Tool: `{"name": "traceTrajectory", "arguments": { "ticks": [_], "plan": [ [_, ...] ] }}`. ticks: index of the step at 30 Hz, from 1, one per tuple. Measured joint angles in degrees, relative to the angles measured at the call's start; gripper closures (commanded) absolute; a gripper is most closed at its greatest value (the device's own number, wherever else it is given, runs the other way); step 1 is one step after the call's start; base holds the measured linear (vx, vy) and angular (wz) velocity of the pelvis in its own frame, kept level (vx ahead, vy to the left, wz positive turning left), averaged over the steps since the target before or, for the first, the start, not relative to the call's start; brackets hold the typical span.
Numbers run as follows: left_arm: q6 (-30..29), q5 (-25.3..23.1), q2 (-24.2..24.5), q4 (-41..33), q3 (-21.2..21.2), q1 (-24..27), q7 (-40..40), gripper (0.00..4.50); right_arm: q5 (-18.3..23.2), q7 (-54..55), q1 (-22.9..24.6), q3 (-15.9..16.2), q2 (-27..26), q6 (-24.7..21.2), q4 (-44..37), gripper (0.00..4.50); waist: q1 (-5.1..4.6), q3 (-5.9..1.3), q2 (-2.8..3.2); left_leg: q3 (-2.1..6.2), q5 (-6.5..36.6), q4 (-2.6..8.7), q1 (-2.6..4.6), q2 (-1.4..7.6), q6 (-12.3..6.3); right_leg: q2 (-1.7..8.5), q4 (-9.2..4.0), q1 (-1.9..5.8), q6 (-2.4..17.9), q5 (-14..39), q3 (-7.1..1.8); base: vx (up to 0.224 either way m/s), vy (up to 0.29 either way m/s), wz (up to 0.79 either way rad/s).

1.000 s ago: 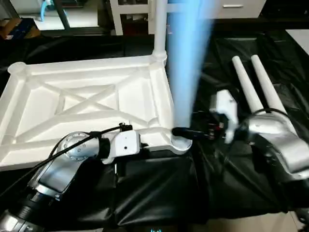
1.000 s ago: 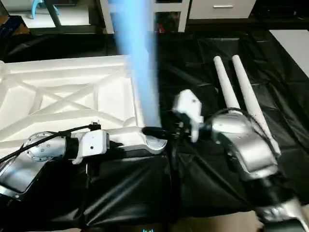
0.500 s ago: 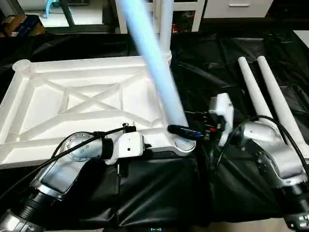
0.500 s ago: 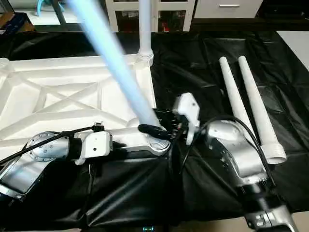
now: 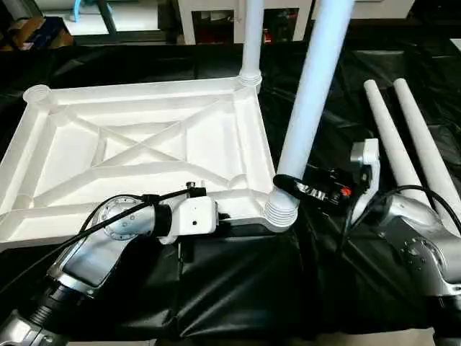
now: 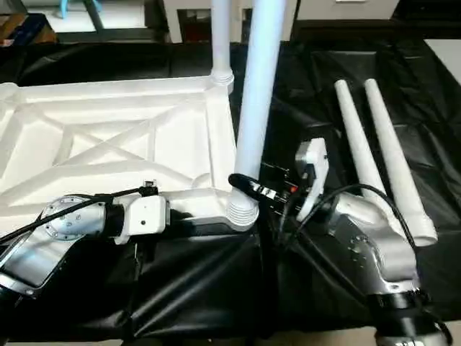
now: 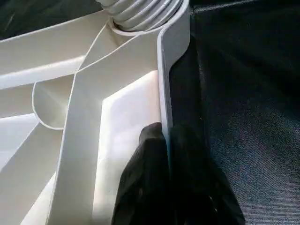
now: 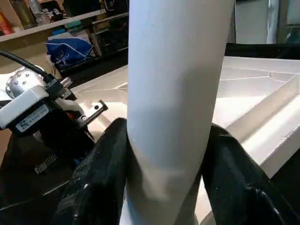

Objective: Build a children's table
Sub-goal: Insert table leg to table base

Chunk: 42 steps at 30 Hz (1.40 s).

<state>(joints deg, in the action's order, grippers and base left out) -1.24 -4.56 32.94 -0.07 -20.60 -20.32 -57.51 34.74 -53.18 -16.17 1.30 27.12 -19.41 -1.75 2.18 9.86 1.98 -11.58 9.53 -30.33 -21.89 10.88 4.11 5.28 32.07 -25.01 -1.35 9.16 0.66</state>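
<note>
The children's table top (image 5: 137, 144) lies upside down on black cloth, its X ribs facing up. One white leg (image 5: 251, 36) stands in the far right corner socket. A second leg (image 5: 311, 94) stands almost upright in the near right socket (image 5: 282, 213). My right gripper (image 5: 286, 184) is shut on this leg just above its ribbed base, and its black fingers (image 8: 101, 173) clasp both sides of the tube. My left gripper (image 7: 166, 187) is shut on the top's near rim (image 7: 164, 93), beside that socket. Two loose legs (image 5: 385, 137) lie side by side on the right.
Black cloth (image 5: 238, 288) covers the work surface out to its front edge. A white shelving unit (image 5: 209, 14) stands behind the table top. A cardboard box (image 5: 29, 29) sits on the floor at the far left.
The leg in my right gripper has swung from leaning far left to nearly upright over the near right socket. My left gripper has kept its hold on the rim. The head camera has shifted.
</note>
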Motion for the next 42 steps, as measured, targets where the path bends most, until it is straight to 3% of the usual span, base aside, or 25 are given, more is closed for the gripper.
{"name": "traceTrajectory", "arguments": {
  "ticks": [8,12,18,28,32,37,42],
  "plan": [
    [0.0,-0.1,-0.2,0.1,-0.2,-0.2,0.2,4.48,-1.5,0.2,2.8,0.0,0.5,3.4,-2.2,2.63,0.04,-0.01,-0.02,-0.02,0.0,-0.01,-0.03,0.01,0.0,0.02,0.0,0.04,0.0,0.0,0.0,0.0,0.0,0.0],
    [0.0,-0.1,-0.1,-0.1,-0.4,-0.1,0.2,4.48,-1.0,0.4,6.0,-2.2,0.6,4.2,-3.6,2.63,0.08,-0.08,0.05,-0.02,0.0,-0.03,-0.03,0.01,-0.02,0.02,0.0,0.09,-0.1,0.1,-0.02,0.0,0.0,0.0],
    [0.2,0.0,-0.1,0.4,-0.4,-0.1,0.3,4.48,-2.0,2.1,10.0,-2.2,1.1,7.9,-6.1,2.63,-0.03,-0.17,0.18,-0.03,0.0,-0.05,-0.02,0.03,-0.02,0.02,0.02,0.12,-0.1,0.1,0.0,0.0,0.0,0.0],
    [0.5,0.4,-0.1,1.1,-0.5,-0.2,0.1,4.48,-4.5,1.8,10.2,-0.1,3.6,8.8,-8.2,2.63,-0.14,-0.49,0.42,-0.01,0.0,-0.1,-0.02,0.04,-0.03,0.01,0.05,0.14,0.0,0.1,0.02,0.0,0.0,0.0],
    [0.4,0.3,0.1,1.6,-0.5,-0.1,0.1,4.48,-7.4,0.5,9.9,1.5,6.7,8.9,-9.6,2.63,-0.29,-1.14,-0.17,-0.01,0.0,-0.12,0.1,0.1,-0.03,-0.03,0.07,0.22,0.0,0.1,0.04,0.0,0.0,0.0],
    [0.4,0.3,0.1,2.1,-0.7,0.1,0.1,4.48,-9.7,-0.1,9.2,3.5,9.4,8.8,-11.2,2.63,-0.38,-1.2,-0.37,0.03,0.0,-0.07,0.85,0.1,0.0,-0.03,0.07,0.98,-0.4,0.4,0.04,0.0,0.0,0.0],
    [0.4,0.3,0.1,1.9,-1.1,0.3,0.0,4.48,-9.9,-1.0,9.1,3.8,10.9,8.1,-12.2,2.63,-0.38,-1.38,-0.41,0.04,0.0,-0.04,0.93,0.09,0.0,-0.03,0.06,1.1,-0.4,0.6,0.02,0.0,0.0,0.0]
  ]
}}
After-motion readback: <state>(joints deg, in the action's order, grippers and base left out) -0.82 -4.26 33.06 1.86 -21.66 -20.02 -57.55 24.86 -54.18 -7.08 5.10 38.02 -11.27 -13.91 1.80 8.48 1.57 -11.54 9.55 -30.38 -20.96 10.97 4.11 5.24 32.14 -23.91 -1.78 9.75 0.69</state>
